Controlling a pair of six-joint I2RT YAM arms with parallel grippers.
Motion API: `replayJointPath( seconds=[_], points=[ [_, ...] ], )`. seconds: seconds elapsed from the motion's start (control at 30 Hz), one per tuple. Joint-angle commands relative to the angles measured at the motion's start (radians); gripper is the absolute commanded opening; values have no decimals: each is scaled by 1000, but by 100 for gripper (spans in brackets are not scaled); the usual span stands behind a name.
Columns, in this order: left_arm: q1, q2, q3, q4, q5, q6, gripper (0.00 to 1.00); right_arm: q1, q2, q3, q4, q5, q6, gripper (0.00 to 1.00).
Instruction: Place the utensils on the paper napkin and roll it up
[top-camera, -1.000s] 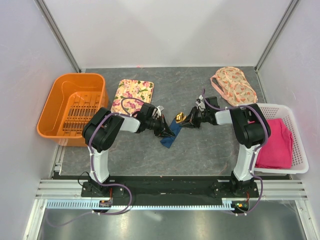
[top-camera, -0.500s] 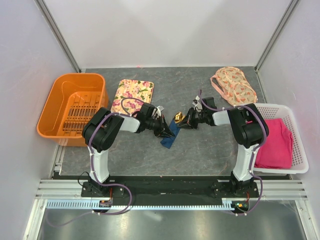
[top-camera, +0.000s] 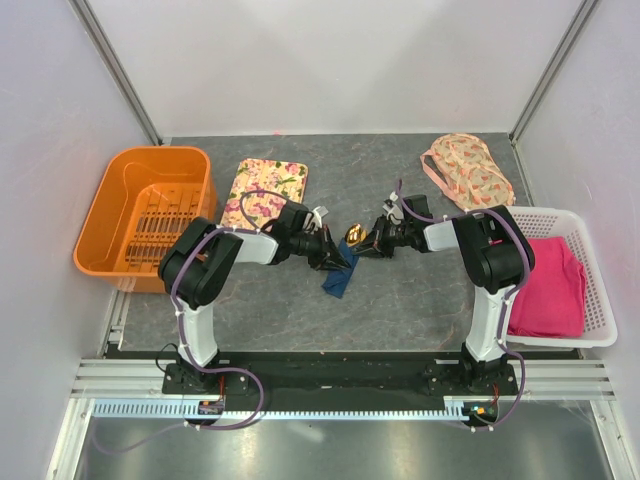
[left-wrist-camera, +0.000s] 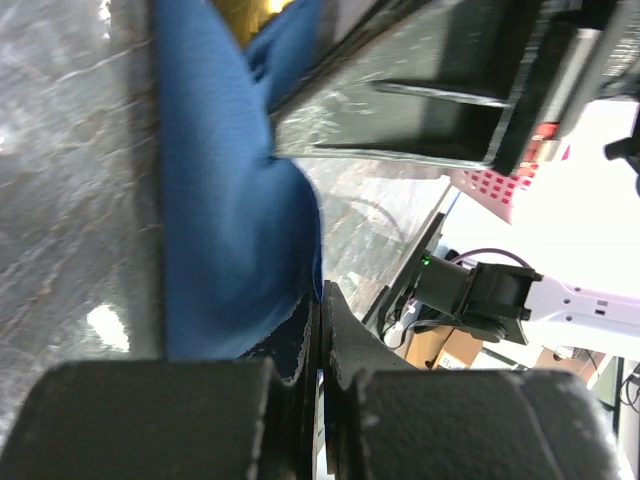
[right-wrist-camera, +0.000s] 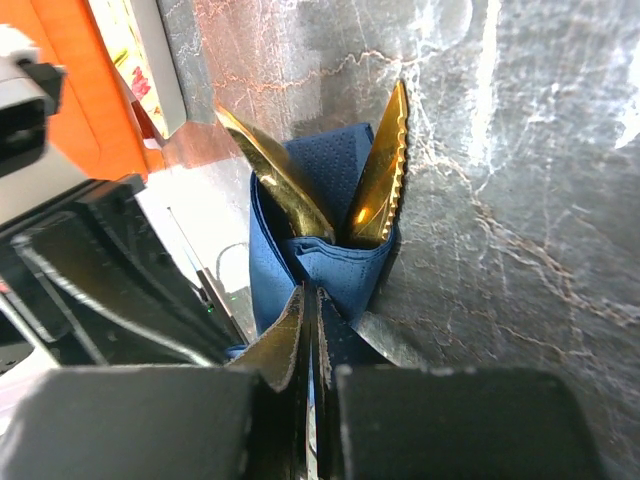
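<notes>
The navy paper napkin (top-camera: 338, 280) lies wrapped into a narrow bundle at the table's middle, and gold utensils (top-camera: 354, 234) poke out of its far end. In the right wrist view a serrated gold knife (right-wrist-camera: 385, 170) and another gold piece (right-wrist-camera: 280, 180) stick out of the folded napkin (right-wrist-camera: 340, 265). My right gripper (right-wrist-camera: 310, 292) is shut, its tips pinching the napkin's fold. My left gripper (left-wrist-camera: 321, 290) is shut too, its tips nipping the napkin's edge (left-wrist-camera: 230, 200). In the top view the left gripper (top-camera: 340, 258) and the right gripper (top-camera: 368, 243) meet at the bundle from either side.
An orange basket (top-camera: 145, 215) stands at the left, with a floral tray (top-camera: 266, 185) beside it. A floral fabric piece (top-camera: 465, 172) lies at the back right. A white basket (top-camera: 560, 212) at the right holds a pink cloth (top-camera: 555, 285).
The right gripper and the gold ends of the bundle have crept slightly left. The left gripper has risen a little. Both stay shut.
</notes>
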Motion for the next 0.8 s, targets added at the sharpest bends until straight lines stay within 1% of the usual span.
replayJointPath(
  seconds=[0.0, 0.1, 0.23, 0.5, 0.77],
  points=[
    [5, -53, -7, 95, 25, -26, 2, 11, 56, -21, -96, 131, -61, 0],
    [-2, -52, -7, 125, 55, -43, 2, 11, 51, -16, -115, 150, -75, 0],
    [-20, -49, 7, 139, 55, -47, 2, 21, 50, -15, -136, 170, -86, 0],
    [-29, 45, 37, 102, 15, -27, 2, 37, 45, -10, -159, 203, -95, 0],
    [-43, 120, 62, 124, -5, -21, 2, 40, 40, -13, -167, 213, -96, 0]
  ],
)
